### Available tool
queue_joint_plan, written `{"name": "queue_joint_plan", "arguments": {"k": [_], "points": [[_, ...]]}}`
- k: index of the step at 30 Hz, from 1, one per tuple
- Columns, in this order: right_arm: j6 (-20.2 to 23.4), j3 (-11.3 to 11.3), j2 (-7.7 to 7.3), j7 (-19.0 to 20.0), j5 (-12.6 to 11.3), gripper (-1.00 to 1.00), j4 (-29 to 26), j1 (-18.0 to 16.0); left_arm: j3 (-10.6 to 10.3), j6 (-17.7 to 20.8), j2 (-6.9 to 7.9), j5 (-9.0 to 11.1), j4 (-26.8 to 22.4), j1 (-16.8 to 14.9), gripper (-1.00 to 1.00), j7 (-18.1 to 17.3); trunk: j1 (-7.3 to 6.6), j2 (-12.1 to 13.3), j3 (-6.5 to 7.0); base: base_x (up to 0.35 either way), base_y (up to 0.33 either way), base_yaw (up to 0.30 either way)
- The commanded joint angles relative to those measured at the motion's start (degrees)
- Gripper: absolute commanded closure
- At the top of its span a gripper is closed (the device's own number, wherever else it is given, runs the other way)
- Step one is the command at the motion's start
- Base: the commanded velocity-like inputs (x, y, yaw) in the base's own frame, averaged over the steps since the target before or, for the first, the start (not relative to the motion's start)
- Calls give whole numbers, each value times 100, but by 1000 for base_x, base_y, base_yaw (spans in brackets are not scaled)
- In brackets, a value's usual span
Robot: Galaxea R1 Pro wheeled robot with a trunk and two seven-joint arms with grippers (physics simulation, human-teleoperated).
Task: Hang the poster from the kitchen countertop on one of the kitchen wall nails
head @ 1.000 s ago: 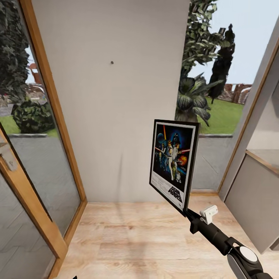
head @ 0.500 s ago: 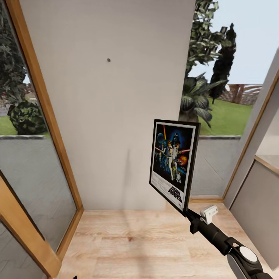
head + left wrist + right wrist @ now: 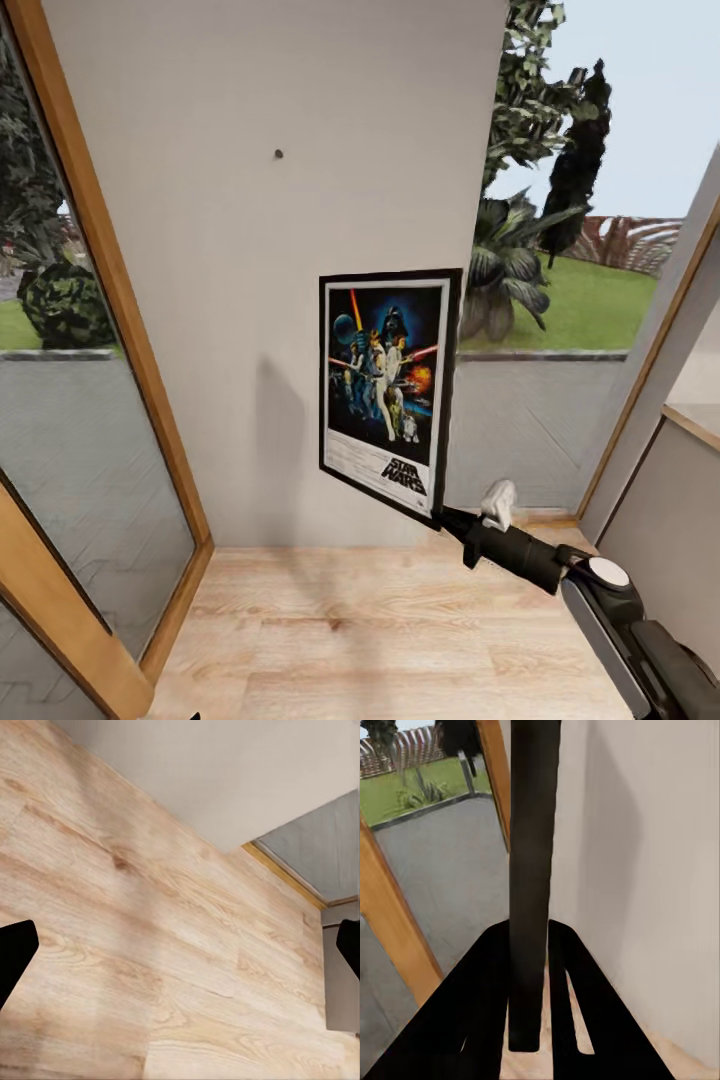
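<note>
You are facing a plain pale grey wall [image 3: 250, 300] that stands between two tall wood-framed glass panels [image 3: 70, 420], with shrubs and grass beyond the glass and a light wooden plank floor [image 3: 380, 630] running up to the wall's foot. In front of that wall, right of its middle, you hold the poster [image 3: 387, 385] upright with its printed face turned toward you: thin black frame, white border, dark blue artwork and the title along the bottom. Your right gripper [image 3: 450, 520] has it by the lower right corner, and in the right wrist view the black frame edge [image 3: 534, 870] runs straight up between the two dark fingers [image 3: 484, 1012], which are clamped on it. The left gripper's [image 3: 180, 952] fingertips [image 3: 15, 956] sit at opposite edges of the left wrist view, jaws wide apart, with bare floor planks between them. High on the wall, above the poster and off toward its left, you can see a wall nail [image 3: 278, 154] as a tiny dark dot, well apart from the frame's top edge.
</note>
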Motion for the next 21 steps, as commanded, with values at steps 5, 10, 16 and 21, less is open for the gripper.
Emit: {"name": "queue_joint_plan", "arguments": {"k": [5,10,16,21], "points": [[849,13,123,336,-62,100,-26,-724,-80,-31,-4,28,3,-5,-100,-9,4,-13,-14,0,0,0],[1218,139,251,412,-79,100,-32,-1348,-174,-30,-9,21,3,-5,-100,-8,4,-13,-14,0,0,0],[2004,583,552,425,-124,100,-27,-2245,-321,-30,-17,22,4,-5,-100,-2,4,-13,-14,0,0,0],[2891,673,945,927,-132,100,15,-3332,-452,-30,-19,35,0,-5,-100,-1,4,-13,-14,0,0,0]]}}
